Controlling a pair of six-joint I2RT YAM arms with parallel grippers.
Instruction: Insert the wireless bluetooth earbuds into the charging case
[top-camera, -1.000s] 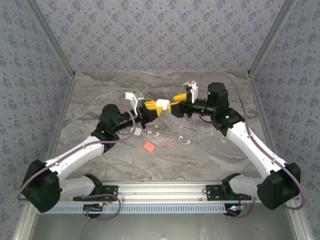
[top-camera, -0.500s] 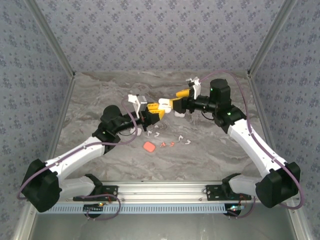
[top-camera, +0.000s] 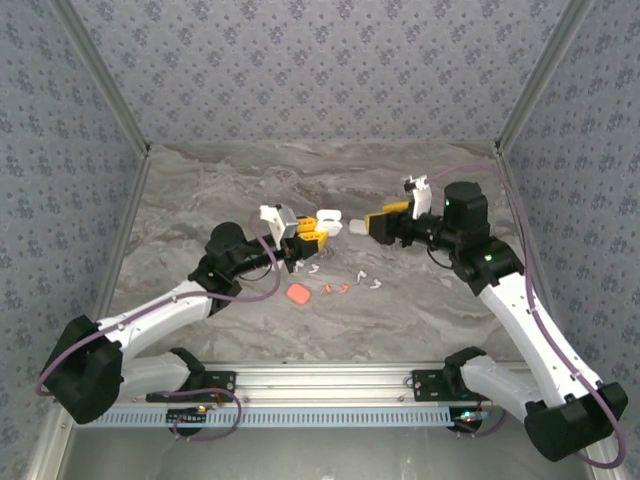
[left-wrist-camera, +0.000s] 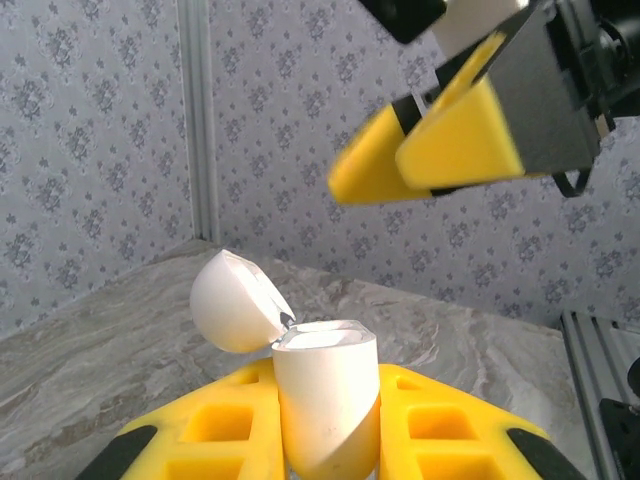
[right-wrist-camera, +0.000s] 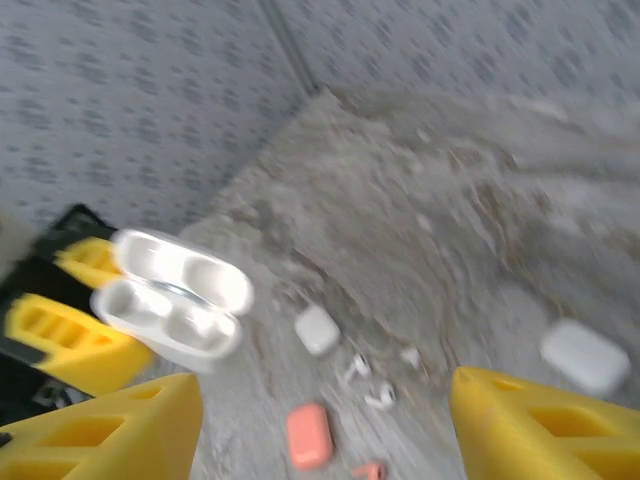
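No lettering, brand, number or sign could be read anywhere. The open white charging case (left-wrist-camera: 325, 400) carried no legible mark, and the walls (top-camera: 320, 70) bore only a repeating floral pattern.

L gripper (top-camera: 309, 238) clamped, R gripper (top-camera: 372, 224) (raised) agape

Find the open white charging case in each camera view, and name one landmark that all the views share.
Top external: the open white charging case sits just above picture centre.
Left wrist: bottom centre, lid tipped to the left.
Right wrist: left of centre, its open halves facing the camera.
Shared landmark: the yellow fingers of the left end effector, clamped on the case.
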